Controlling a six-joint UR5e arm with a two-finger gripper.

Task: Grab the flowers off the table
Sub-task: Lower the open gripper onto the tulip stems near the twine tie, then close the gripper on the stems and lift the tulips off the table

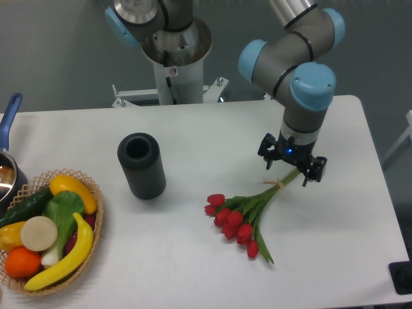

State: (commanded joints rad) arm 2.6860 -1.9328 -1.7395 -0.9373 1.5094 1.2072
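Here the flowers (243, 215) lie beneath the pincer (293, 168).

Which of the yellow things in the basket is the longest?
The banana, curved along the basket's right front rim. The yellow pepper at the back and the small one at the left are short and rounded.

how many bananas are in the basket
1. One long yellow banana curves along the right inner edge of the woven wicker basket. A shorter yellow pepper lies across its top. More may be hidden under the other produce.
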